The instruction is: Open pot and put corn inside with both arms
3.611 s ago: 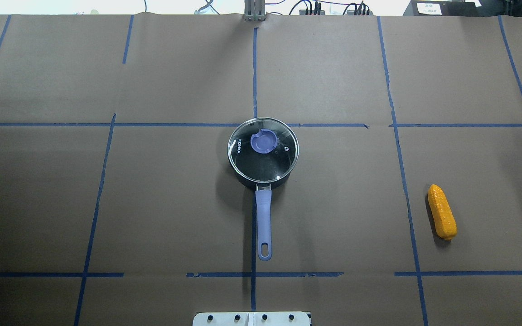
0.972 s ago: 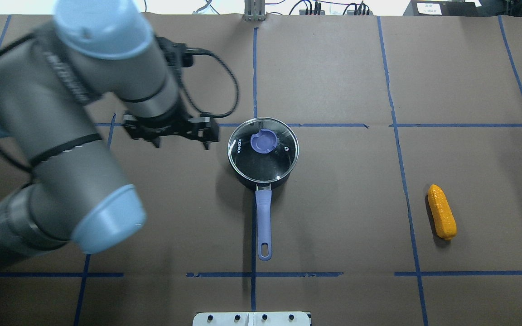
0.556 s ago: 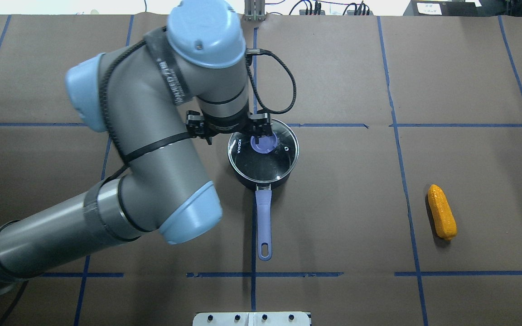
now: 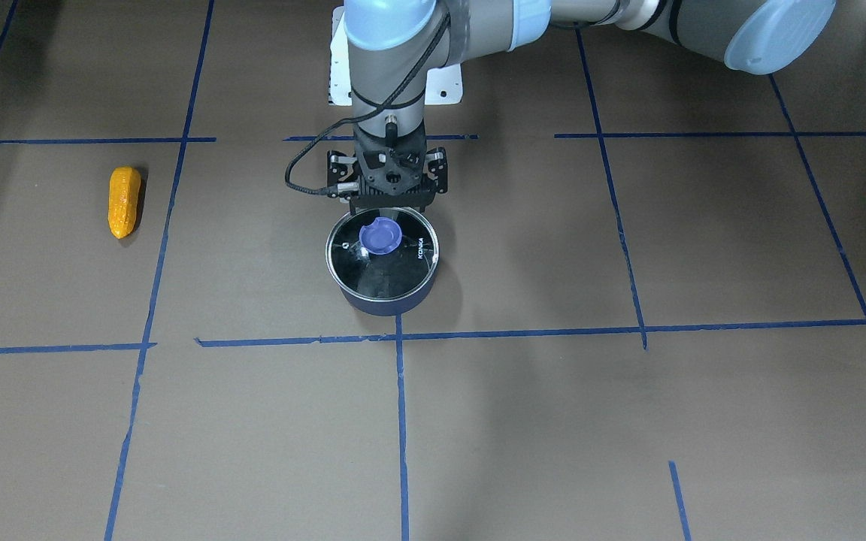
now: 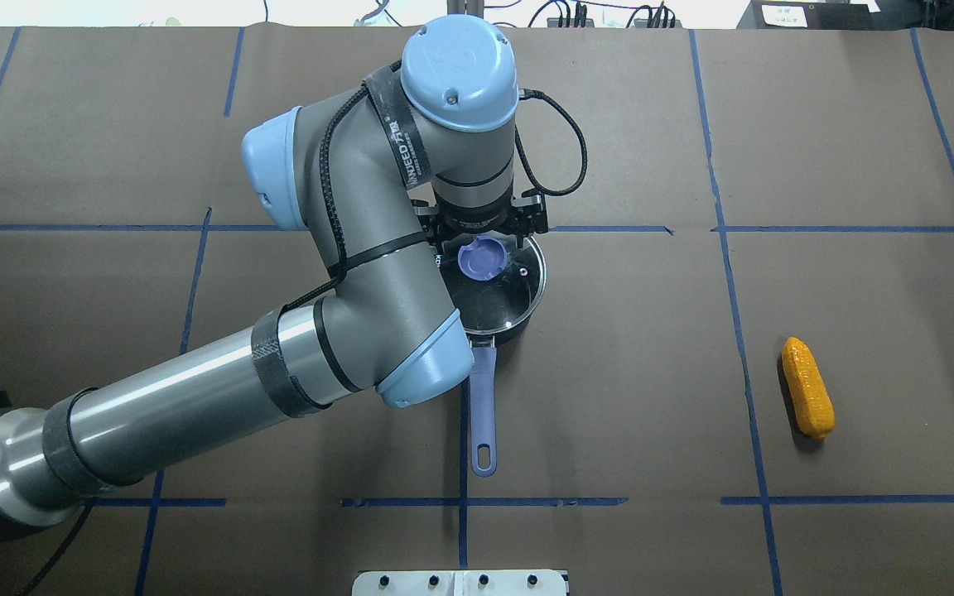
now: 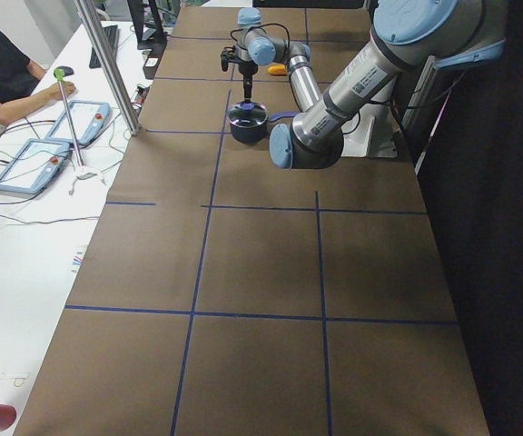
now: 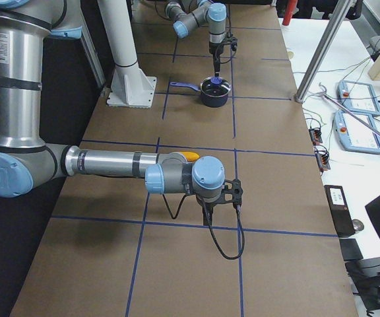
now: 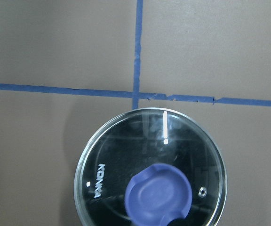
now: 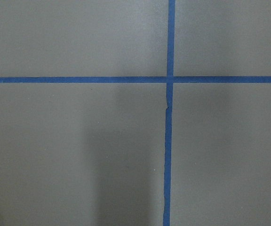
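The dark navy pot (image 4: 384, 302) stands mid-table with its glass lid (image 4: 388, 263) on; the lid's blue knob (image 5: 481, 258) also shows in the left wrist view (image 8: 159, 195). The pot's periwinkle handle (image 5: 483, 406) points toward the robot. My left gripper (image 4: 388, 207) hangs just above the lid, slightly on the robot's side of the knob; its fingers are open. The orange-yellow corn (image 5: 807, 387) lies far right on the table. My right gripper (image 7: 236, 198) hovers over bare paper beyond the corn (image 7: 189, 156); I cannot tell its state.
Brown paper with blue tape lines (image 9: 168, 117) covers the table. The white pedestal base (image 5: 460, 582) sits at the robot's edge. A metal post (image 7: 318, 53) and control boxes (image 7: 358, 96) stand on the far white desk, where a person (image 6: 3, 77) sits.
My left arm came in from the left and swung right until its gripper hangs over the lid. The pot, the lid and the corn have not moved.
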{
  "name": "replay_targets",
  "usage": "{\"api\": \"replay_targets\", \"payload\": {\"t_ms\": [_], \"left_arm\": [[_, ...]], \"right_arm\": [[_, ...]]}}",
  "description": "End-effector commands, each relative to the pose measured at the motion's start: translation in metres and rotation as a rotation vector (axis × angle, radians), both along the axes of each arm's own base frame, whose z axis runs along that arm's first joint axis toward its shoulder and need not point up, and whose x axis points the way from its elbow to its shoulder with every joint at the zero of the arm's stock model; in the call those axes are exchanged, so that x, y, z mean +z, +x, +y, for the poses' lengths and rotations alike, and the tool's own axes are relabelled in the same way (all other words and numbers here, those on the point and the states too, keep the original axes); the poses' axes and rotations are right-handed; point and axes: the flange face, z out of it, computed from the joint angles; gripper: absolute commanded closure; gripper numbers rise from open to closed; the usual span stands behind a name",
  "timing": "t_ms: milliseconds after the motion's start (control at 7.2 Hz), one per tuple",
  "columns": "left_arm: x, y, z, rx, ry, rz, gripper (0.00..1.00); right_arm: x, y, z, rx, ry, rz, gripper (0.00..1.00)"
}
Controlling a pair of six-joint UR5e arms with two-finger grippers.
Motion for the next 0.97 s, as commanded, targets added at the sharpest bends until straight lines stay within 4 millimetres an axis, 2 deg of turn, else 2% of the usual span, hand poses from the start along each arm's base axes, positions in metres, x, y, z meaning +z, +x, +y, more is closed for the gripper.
{"api": "replay_targets", "payload": {"t_ms": [0,417,694,833], "left_arm": [[0.006,0.011,0.000,0.005,-0.010,-0.010,0.00],[0.014,0.016,-0.003,0.005,-0.020,-0.024,0.00],[0.026,0.033,-0.009,0.008,-0.011,-0.016,0.00],[0.027,0.034,-0.009,0.007,-0.012,-0.016,0.00]], "right_arm": [[0.001,0.000,-0.001,-0.001,-0.002,-0.002,0.00],[0.001,0.000,-0.001,-0.001,-0.002,-0.002,0.00],[0.001,0.000,-0.001,-0.001,-0.002,-0.002,0.00],[0.002,0.000,-0.001,-0.002,-0.002,-0.002,0.00]]}}
